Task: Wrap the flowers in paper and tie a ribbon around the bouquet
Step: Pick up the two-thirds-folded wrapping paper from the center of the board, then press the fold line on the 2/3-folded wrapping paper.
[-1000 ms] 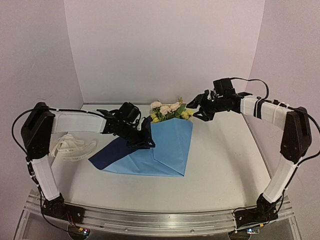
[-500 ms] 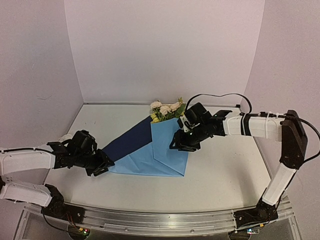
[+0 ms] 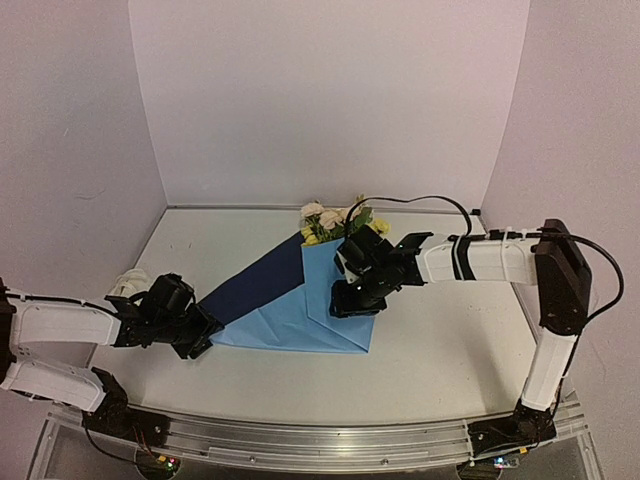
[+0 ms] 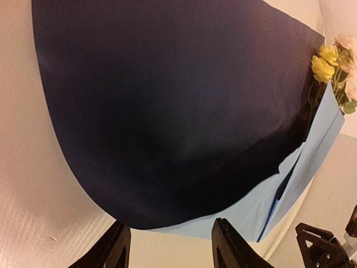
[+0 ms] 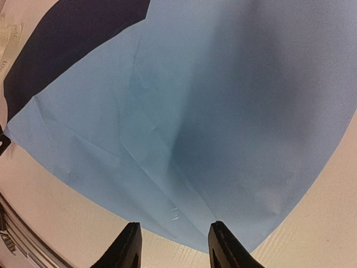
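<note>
The paper [image 3: 318,312] lies in the middle of the table, its light blue face folded over and a navy flap [image 3: 255,283] spread to the left. The flowers [image 3: 335,222] poke out of its far top edge. My left gripper [image 3: 203,338] sits low at the navy flap's near left corner. In the left wrist view the left gripper [image 4: 170,234] is open, and the navy paper [image 4: 167,111] ends just beyond its tips. My right gripper [image 3: 350,302] hovers over the light blue fold. In the right wrist view the right gripper [image 5: 175,231] is open and empty above the paper [image 5: 223,111]. The ribbon [image 3: 127,283] lies bunched at the far left, partly behind my left arm.
Walls close the table at the back and on both sides. The aluminium rail [image 3: 320,440] with the arm bases runs along the near edge. Bare table [image 3: 450,340] shows to the right of the paper.
My left arm swung back from the paper's middle to its near left corner and its jaws widened. My right arm came down from beside the flowers over the light blue fold. The navy flap lies much as before.
</note>
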Motion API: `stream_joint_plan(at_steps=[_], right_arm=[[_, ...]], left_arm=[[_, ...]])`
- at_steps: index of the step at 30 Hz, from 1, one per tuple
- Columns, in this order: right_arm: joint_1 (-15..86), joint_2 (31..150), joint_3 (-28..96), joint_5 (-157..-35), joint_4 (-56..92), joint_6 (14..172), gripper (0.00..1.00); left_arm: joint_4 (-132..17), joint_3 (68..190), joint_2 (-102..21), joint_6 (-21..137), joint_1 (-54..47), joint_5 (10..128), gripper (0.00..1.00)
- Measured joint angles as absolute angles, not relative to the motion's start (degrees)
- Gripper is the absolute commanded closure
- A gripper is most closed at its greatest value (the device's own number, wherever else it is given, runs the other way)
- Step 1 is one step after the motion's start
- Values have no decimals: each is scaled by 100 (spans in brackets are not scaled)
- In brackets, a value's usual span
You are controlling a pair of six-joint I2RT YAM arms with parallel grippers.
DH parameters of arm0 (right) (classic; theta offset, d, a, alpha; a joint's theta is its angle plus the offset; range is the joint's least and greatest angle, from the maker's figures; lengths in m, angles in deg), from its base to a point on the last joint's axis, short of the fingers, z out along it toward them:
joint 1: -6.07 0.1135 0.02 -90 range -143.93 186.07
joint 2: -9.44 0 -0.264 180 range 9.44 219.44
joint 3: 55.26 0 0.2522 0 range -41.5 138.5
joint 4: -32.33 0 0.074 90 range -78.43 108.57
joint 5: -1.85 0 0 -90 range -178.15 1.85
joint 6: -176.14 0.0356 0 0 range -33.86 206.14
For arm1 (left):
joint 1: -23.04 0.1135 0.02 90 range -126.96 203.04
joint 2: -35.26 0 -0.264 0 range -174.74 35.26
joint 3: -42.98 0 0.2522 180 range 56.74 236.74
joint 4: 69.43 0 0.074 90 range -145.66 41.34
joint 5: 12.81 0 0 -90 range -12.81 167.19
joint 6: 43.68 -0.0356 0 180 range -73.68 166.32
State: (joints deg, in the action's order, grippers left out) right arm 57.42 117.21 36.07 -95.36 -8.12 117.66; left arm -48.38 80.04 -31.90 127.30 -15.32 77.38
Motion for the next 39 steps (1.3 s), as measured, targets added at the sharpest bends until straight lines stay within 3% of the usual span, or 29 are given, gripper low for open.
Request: stream_joint_plan(at_steps=[8,14,18,39], right_arm=[[5861,12286,4254,-9474,-834,11740,61],[5901,12792,4653,-9477,-872,11736,61],[5919,13036,4828,-9444,-972,11705,62],[6070,13770,5592,-9056,-1573,11487,61]], left_arm=[[-5031,7909,-3434,13085,-1556,8113,65],[-5149,7909,-3740,13105,-1560,8237,89],[-5186,7909,-3748,12905,-1567,8370,99],[-5259,8423,-2561,10626,-1844,8552,100]])
